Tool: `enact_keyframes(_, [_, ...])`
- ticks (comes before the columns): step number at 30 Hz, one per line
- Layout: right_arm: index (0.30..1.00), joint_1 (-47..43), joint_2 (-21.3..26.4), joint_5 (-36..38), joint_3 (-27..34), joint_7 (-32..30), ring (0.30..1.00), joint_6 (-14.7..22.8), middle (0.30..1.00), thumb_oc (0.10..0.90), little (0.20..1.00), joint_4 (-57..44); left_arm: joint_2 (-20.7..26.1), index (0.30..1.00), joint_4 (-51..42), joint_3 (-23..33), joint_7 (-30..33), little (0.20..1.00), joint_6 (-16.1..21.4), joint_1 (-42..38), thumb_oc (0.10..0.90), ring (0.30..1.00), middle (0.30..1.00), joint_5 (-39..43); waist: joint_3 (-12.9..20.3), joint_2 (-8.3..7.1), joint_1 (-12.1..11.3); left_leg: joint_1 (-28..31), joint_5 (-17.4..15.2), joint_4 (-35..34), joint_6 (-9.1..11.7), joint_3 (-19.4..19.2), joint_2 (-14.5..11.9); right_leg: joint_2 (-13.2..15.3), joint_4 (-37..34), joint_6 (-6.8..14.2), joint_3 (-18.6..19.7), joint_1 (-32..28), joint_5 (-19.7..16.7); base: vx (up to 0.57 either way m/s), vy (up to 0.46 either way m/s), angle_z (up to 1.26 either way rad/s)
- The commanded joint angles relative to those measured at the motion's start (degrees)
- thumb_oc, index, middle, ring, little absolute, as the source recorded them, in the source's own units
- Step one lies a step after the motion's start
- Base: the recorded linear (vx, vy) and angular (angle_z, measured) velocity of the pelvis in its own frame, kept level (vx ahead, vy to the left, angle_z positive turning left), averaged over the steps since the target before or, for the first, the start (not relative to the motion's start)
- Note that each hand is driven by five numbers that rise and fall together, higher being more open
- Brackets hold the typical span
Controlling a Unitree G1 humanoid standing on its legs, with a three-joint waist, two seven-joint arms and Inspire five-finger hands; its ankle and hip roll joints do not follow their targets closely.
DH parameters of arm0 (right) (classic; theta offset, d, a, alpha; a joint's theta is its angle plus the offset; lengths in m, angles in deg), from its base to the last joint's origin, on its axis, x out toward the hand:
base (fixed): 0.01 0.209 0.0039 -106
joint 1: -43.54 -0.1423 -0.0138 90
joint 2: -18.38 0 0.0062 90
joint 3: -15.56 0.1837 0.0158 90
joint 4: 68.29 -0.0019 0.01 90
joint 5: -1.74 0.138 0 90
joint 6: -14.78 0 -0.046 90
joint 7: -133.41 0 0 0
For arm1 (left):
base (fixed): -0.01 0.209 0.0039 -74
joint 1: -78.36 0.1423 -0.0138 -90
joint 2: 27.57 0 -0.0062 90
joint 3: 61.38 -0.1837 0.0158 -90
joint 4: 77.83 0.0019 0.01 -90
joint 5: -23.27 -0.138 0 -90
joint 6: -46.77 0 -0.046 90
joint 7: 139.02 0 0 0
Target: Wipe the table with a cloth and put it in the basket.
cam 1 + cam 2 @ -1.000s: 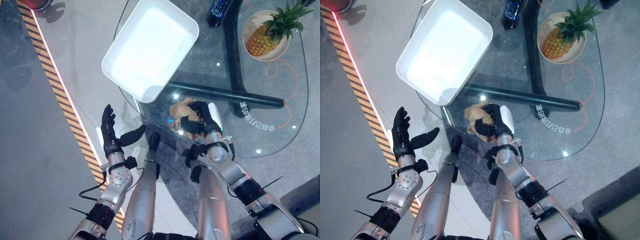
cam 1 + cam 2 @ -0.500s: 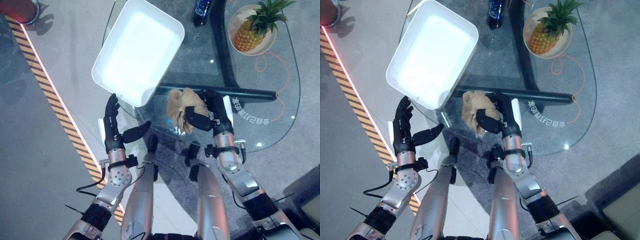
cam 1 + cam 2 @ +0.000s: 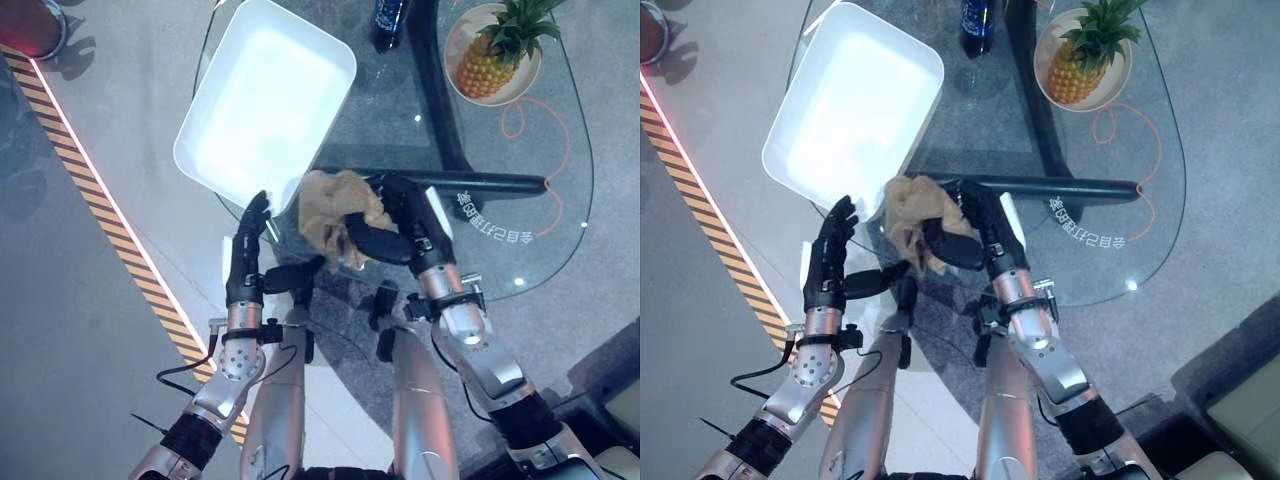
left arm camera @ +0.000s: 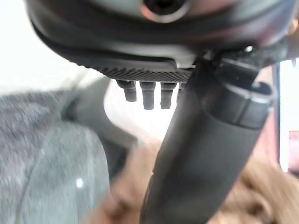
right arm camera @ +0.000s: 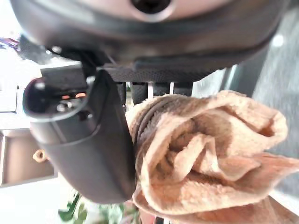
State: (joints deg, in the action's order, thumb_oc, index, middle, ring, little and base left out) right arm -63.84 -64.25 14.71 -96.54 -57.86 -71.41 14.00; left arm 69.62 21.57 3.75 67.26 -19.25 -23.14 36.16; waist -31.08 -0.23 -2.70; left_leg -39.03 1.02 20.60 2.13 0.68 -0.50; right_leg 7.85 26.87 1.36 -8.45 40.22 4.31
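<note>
Two hands show in the left eye view: the right hand (image 3: 405,225) is clenched on the tan cloth (image 3: 335,210), bunched above the glass table (image 3: 560,200) just at five o'clock of the white basket (image 3: 265,105); the left hand (image 3: 247,262), fingers straight, holds nothing at the cloth's eight o'clock. Right eye view matches. Left wrist view: straight fingers, cloth beyond. Right wrist view: thumb pins thick folds. Cloth looks soft, light and limp; loose ends will dangle, so grip the bunched middle.
</note>
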Motion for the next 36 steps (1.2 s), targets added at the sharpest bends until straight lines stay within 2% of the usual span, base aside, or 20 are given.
enact_keyframes(1, [0.3,-3.1,1.0,1.6,-0.8,2.3,0.3,8.4,0.3,0.1,0.2,-11.4,1.1,0.9,-10.6,-0.2,-2.2,0.9,6.2,-1.9,0.8,0.9,0.9,-3.8,1.3,0.56,1.0,0.5,-3.7,2.9,-4.7,-4.6,2.7,-2.2,-2.0,0.6,0.3,-1.7,-3.0,-0.01,0.025,-0.04])
enact_keyframes(9, [0.3,-4.6,1.4,5.1,-3.4,7.1,0.3,6.3,0.3,0.1,0.2,-12.3,2.4,0.9,-12.2,-1.1,-1.0,0.9,4.7,-4.3,0.8,0.9,0.9,-5.6,1.3,0.66,1.2,-0.4,-3.4,3.4,-4.7,-4.6,3.0,-2.5,-1.7,0.5,0.8,-0.9,-3.1,0.0,0.011,-0.02])
enact_keyframes(17, [0.3,-7.4,0.7,7.9,-7.3,11.4,0.3,4.0,0.3,0.1,0.2,-12.8,2.1,0.9,-12.2,-2.5,-3.3,0.9,2.4,-6.5,0.8,0.9,0.9,-4.8,1.3,0.32,1.0,-0.7,-3.1,3.3,-4.7,-4.4,3.1,-2.6,-2.2,0.5,0.9,-0.7,-3.5,0.0,0.001,-0.01])
enact_keyframes(23, [0.3,-9.5,0.0,20.2,-10.1,22.1,0.3,2.1,0.3,0.1,0.2,-13.7,1.8,0.9,-10.5,-3.4,-4.8,0.9,0.2,-7.5,0.8,0.9,0.9,-3.1,1.3,0.04,0.7,-0.9,-2.9,3.4,-4.7,-4.1,3.2,-2.8,-2.2,0.5,0.9,-0.6,-3.6,0.0,0.0,0.0])
enact_keyframes(26, [0.3,-11.0,-0.5,24.1,-11.0,25.4,0.3,1.8,0.3,0.1,0.2,-13.7,1.8,0.9,-8.4,-4.1,-5.3,0.9,-1.0,-8.4,0.8,0.9,0.9,-2.5,1.3,-0.16,0.5,-0.8,-2.8,3.6,-4.6,-3.8,3.3,-2.9,-2.3,0.5,0.8,-0.8,-3.8,0.0,-0.011,0.0])
enact_keyframes(31, [0.3,-12.8,-0.9,26.2,-12.2,30.3,0.3,2.0,0.3,0.1,0.2,-14.4,1.8,0.9,-6.3,-4.6,-7.6,0.9,-2.0,-9.1,0.8,0.9,0.9,-0.7,1.3,-0.25,0.3,-0.3,-2.8,3.6,-4.5,-3.9,3.3,-2.8,-2.7,0.6,0.6,-1.5,-3.8,0.0,0.0,0.0])
enact_keyframes(36, [0.3,-14.1,-1.4,26.5,-11.9,30.2,0.3,2.7,0.3,0.1,0.2,-13.7,1.2,0.9,-4.2,-5.5,-10.0,0.9,-2.1,-9.3,0.8,0.9,0.9,0.5,1.3,-0.19,0.3,0.1,-2.8,3.6,-4.4,-3.9,3.3,-2.9,-2.6,0.6,0.9,-1.7,-3.9,0.0,0.0,0.0])
